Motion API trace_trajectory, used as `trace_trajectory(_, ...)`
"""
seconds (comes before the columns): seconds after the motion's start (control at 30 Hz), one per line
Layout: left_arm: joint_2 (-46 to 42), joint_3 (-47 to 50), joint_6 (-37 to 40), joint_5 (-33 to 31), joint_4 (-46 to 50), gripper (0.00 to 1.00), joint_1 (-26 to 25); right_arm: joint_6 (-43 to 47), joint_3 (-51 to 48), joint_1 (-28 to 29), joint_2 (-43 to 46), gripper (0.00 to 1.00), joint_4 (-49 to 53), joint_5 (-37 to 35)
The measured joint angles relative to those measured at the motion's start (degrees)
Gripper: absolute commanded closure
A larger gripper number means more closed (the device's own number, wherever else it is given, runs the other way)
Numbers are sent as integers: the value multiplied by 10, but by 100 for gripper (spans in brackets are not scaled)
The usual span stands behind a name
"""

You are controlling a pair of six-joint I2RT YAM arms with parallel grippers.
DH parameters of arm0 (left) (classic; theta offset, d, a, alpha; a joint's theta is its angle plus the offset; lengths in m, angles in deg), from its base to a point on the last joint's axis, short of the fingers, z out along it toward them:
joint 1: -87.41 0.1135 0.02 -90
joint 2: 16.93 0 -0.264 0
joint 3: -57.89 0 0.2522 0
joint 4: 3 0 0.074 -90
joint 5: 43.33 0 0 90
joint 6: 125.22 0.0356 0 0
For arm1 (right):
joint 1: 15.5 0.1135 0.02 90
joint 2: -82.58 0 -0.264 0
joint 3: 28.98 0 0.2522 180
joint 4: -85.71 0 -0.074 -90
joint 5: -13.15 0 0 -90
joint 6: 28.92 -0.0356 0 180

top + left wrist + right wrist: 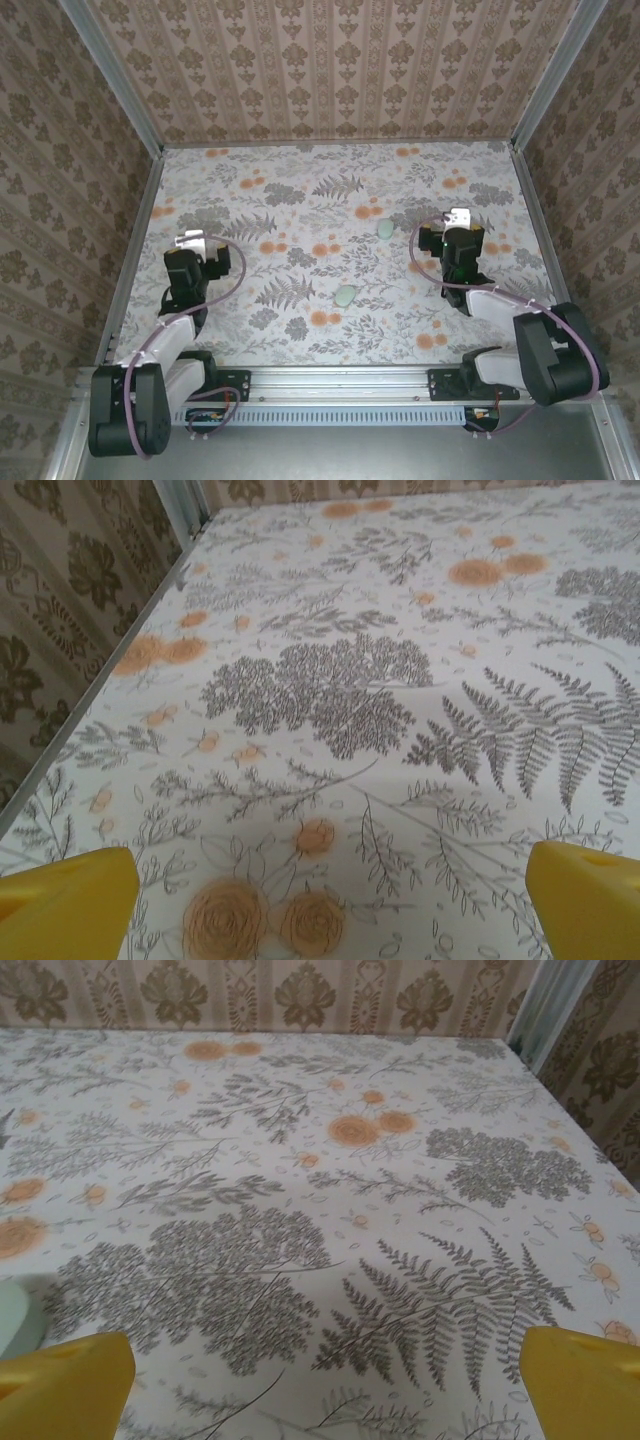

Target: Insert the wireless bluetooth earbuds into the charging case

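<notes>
- The left gripper (190, 242) and the right gripper (459, 218) are wide open and empty, probably ready to pick
- The nearer green piece (345, 295) and the farther green piece (385, 229) lie apart between them; I cannot tell which is the case

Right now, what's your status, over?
Left gripper open, empty; right gripper open, empty. Near green piece and far green piece lie apart on table, untouched. Nothing blocking either.

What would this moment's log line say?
left gripper: open, empty | right gripper: open, empty | pale green items: two, apart on table, untouched
</notes>
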Motion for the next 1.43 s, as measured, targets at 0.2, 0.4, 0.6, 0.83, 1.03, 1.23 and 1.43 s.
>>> trace_trajectory(0.2, 54, 5, 21, 35, -93, 0, 0, 6, -19, -36, -38, 0, -91, 24)
trace_trajectory(0.4, 131, 7, 28, 70, -186, 0, 0, 6, -27, -51, -111, 0, -175, 52)
trace_trajectory(0.6, 207, -15, 30, 73, -232, 0, 0, -3, -1, -56, -141, 0, -159, 53)
trace_trajectory(0.83, 306, -73, 33, 61, -244, 0, -9, -5, 7, -59, -141, 0, -154, 54)
trace_trajectory(1.03, 310, -99, 31, 61, -228, 0, 0, -5, 7, -59, -141, 0, -153, 54)
trace_trajectory(1.23, 310, -99, 31, 62, -219, 0, 0, -5, 7, -59, -141, 0, -152, 54)
trace_trajectory(1.43, 310, -99, 31, 63, -219, 0, 0, -5, 7, -59, -141, 0, -151, 54)
